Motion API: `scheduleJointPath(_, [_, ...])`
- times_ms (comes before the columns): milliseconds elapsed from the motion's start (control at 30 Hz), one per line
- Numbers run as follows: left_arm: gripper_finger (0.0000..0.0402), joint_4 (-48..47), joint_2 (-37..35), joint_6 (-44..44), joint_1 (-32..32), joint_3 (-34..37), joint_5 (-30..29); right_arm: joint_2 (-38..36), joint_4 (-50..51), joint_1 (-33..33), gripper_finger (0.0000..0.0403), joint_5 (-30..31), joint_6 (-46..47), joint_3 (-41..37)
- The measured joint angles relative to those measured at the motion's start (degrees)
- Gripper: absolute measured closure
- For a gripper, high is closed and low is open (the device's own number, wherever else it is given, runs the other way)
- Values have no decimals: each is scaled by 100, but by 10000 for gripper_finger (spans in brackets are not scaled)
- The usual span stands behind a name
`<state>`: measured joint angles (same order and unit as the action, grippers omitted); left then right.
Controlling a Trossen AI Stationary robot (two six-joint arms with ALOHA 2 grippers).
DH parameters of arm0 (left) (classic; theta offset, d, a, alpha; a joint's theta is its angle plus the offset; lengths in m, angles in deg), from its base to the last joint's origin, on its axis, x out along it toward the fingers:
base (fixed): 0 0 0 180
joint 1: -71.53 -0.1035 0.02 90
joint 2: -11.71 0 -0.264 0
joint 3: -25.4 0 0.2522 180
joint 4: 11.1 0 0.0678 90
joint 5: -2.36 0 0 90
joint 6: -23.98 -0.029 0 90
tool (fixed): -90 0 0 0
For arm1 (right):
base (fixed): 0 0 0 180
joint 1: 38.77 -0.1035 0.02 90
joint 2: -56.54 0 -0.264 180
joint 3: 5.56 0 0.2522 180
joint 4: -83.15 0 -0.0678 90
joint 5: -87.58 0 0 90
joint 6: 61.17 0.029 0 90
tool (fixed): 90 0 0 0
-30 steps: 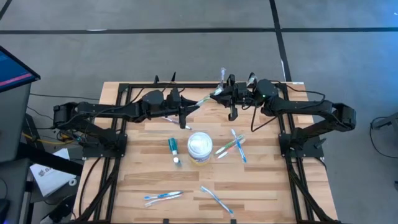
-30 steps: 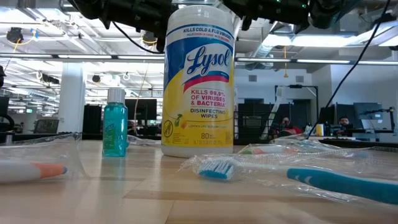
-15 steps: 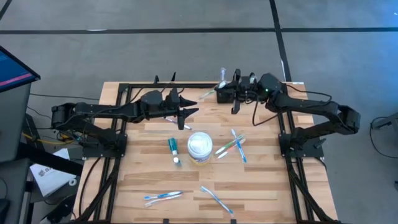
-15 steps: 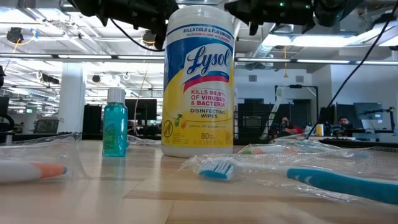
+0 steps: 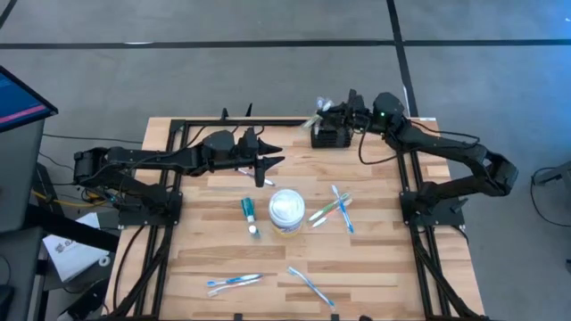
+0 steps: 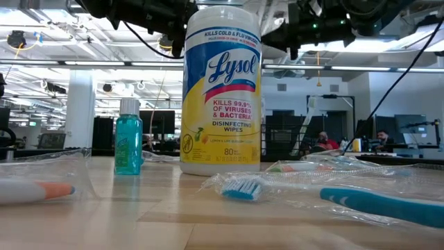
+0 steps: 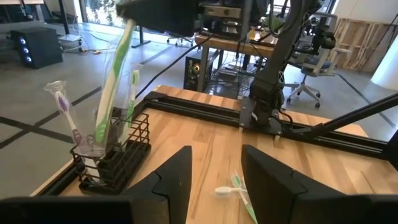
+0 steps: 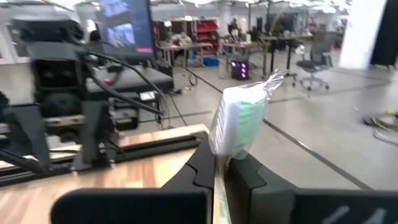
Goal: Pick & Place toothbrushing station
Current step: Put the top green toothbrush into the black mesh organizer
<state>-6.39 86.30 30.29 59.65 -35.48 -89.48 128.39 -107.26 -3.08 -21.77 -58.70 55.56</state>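
The toothbrushing station, a small black wire rack, stands at the table's far edge. In the left wrist view the rack has a purple toothbrush and a green one standing in it. My right gripper hovers just above the rack, shut on a wrapped green toothbrush. My left gripper is open over the table's far middle, left of the rack, with nothing between its fingers. My right gripper pinches the wrapped green toothbrush between its two fingers just below the head, and the head sticks out past them. The fingers lie about level, across the brush. The brush hangs tilted below them, its lower end still above the rack and to its left.
A white Lysol wipes tub stands mid-table with a small teal bottle to its left. Wrapped toothbrushes lie to the tub's right and near the front edge. Black frame rails border the table.
The wrapped toothbrush, which reached from my right gripper to my left, has come away from the left gripper. My right gripper has swung toward the table's far right with it. The brush has turned from lying level to hanging over the rack.
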Motion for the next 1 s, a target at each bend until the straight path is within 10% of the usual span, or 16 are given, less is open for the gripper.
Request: scheduleJointPath(1000, [271, -4, 2, -2, -2, 0, 12, 58, 1441, 791, 398, 313, -382, 324])
